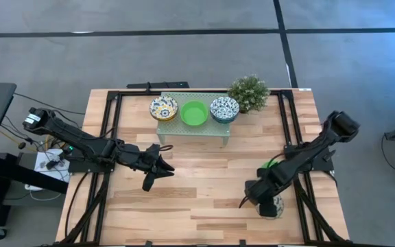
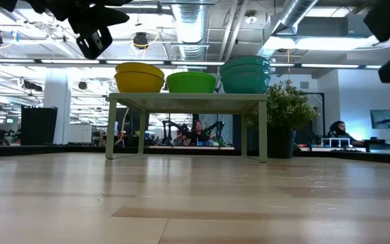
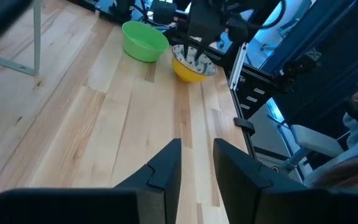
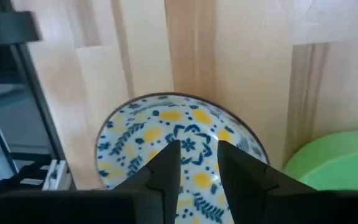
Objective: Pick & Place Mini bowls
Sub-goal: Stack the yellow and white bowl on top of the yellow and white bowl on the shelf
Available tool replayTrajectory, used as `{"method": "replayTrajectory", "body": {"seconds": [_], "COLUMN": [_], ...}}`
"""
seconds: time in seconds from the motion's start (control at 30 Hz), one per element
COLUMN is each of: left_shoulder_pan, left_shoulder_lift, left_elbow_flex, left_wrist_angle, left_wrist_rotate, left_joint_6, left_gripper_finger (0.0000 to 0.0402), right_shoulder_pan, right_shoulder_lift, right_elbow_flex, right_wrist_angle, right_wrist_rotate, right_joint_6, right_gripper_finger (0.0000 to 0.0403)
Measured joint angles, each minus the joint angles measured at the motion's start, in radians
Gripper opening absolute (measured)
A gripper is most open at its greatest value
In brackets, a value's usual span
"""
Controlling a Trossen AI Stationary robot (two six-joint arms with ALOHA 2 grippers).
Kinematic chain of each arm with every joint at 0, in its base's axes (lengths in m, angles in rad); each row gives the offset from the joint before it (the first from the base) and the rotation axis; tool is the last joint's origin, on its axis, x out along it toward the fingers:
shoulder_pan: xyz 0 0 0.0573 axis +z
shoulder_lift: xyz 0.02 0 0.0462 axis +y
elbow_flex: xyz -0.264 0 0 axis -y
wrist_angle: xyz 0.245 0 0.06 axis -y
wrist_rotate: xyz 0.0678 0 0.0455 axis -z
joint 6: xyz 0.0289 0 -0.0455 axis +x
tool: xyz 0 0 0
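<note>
Mini bowls sit in two places on the wooden counter [image 1: 204, 185]. The right claw [image 4: 194, 163] hangs directly above a white bowl with a yellow and blue floral pattern [image 4: 129, 146], its two dark fingers close together with only a narrow gap and nothing between them. Whether the fingertips touch the bowl's inside cannot be told. Just beside that bowl stands a plain green bowl [image 4: 334, 162]. In the left wrist view the same pair shows by the counter's edge: the patterned bowl [image 3: 193, 64] under the right arm and the green one [image 3: 144, 41] next to it.

The left claw [image 1: 158, 169] hovers over bare wood near the counter's middle, well apart from every bowl, its fingers [image 3: 166, 171] slightly parted and empty.

At the far side, a small pale green stand [image 1: 192, 129] carries more bowls in a row: a yellow-blue floral stack [image 1: 164, 108], a bright green one [image 1: 194, 113] in the middle, and a blue floral stack [image 1: 224, 109]. A small potted plant [image 1: 249, 92] stands just beside the stand's right end.
</note>
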Motion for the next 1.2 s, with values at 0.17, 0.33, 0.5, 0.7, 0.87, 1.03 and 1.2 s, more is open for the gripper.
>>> {"method": "replayTrajectory", "body": {"seconds": [0.17, 0.33, 0.5, 0.7, 0.87, 1.03, 1.2], "left_shoulder_pan": [0.0, 0.0, 0.0, 0.0, 0.0, 0.0, 0.0], "left_shoulder_lift": [0.0, 0.0, 0.0, 0.0, 0.0, 0.0, 0.0], "left_elbow_flex": [0.0, 0.0, 0.0, 0.0, 0.0, 0.0, 0.0], "left_wrist_angle": [0.0, 0.0, 0.0, 0.0, 0.0, 0.015, 0.052], "left_wrist_rotate": [0.0, 0.0, 0.0, 0.0, 0.0, 0.0, 0.0], "left_joint_6": [0.0, 0.0, 0.0, 0.0, 0.0, 0.0, 0.03], "left_gripper_finger": [0.0094, 0.0094, 0.0094, 0.0094, 0.0094, 0.0094, 0.0094], "right_shoulder_pan": [0.0, -0.001, 0.002, -0.001, -0.014, -0.028, -0.072], "right_shoulder_lift": [-0.021, -0.002, 0.008, 0.008, 0.008, 0.007, 0.006], "right_elbow_flex": [0.0, 0.0, -0.013, -0.066, -0.096, -0.1, -0.1], "right_wrist_angle": [-0.047, -0.057, -0.044, -0.033, -0.016, 0.022, 0.143], "right_wrist_rotate": [0.114, 0.185, 0.131, 0.131, 0.133, 0.126, 0.113], "right_joint_6": [-0.056, -0.155, -0.15, -0.15, -0.15, -0.158, -0.14], "right_gripper_finger": [0.0102, 0.0102, 0.0102, 0.0102, 0.0096, 0.0037, 0.002]}}
